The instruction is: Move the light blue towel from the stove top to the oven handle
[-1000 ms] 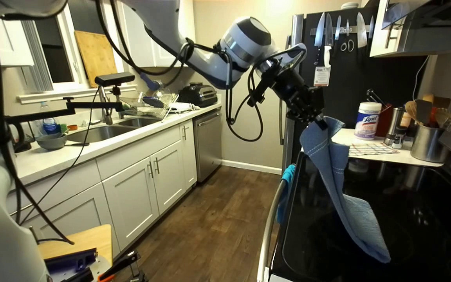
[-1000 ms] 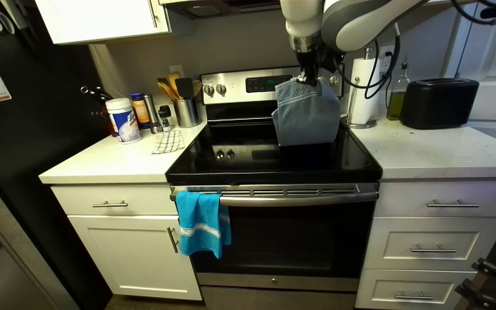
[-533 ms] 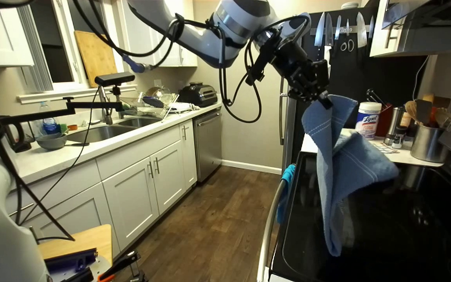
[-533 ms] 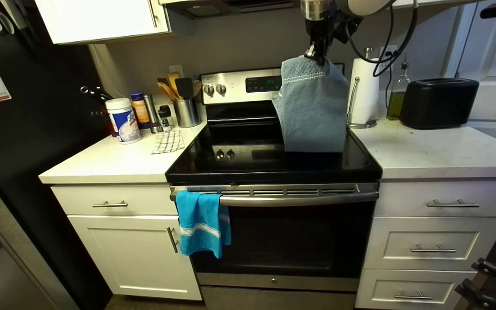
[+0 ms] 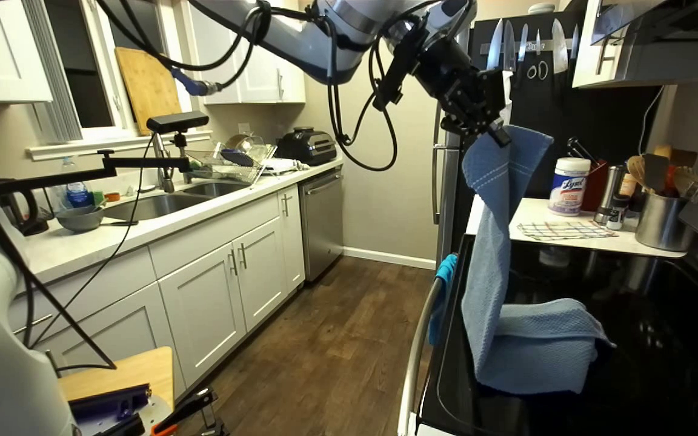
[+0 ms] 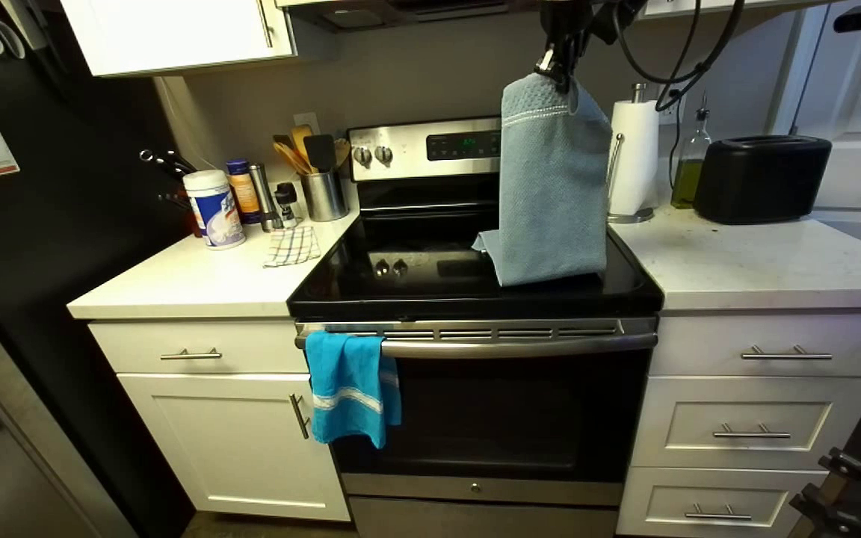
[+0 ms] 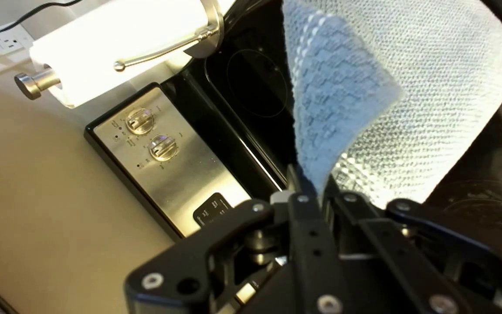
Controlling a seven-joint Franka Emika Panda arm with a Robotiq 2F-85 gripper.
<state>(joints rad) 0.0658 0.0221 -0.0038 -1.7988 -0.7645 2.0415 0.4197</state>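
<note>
The light blue towel (image 5: 487, 254) hangs from my gripper (image 5: 499, 134) by one end. Its lower part lies folded on the glossy black stove top (image 5: 658, 321), near the front edge. In an exterior view the towel (image 6: 554, 187) hangs as a broad panel below the gripper (image 6: 554, 73), in front of the control panel, with its lower edge over the stove top (image 6: 415, 280). In the wrist view the gripper (image 7: 317, 185) is shut on a pinched corner of the towel (image 7: 425, 78). The oven handle (image 6: 520, 348) runs along the oven front, below and forward of the towel; it also shows edge-on (image 5: 412, 369).
A bright blue towel (image 6: 352, 388) hangs on the handle's end. A paper towel roll (image 6: 632, 157), oil bottle (image 6: 690, 164) and black toaster (image 6: 763, 179) stand beside the stove. On the opposite counter are a wipes tub (image 6: 214, 209) and utensil holder (image 6: 324, 196). A range hood (image 5: 676, 48) overhangs.
My gripper has risen with the towel still held. The towel's hanging part has swung toward the stove's front edge. Its lower flap, lifted half a second ago, now rests on the stove top.
</note>
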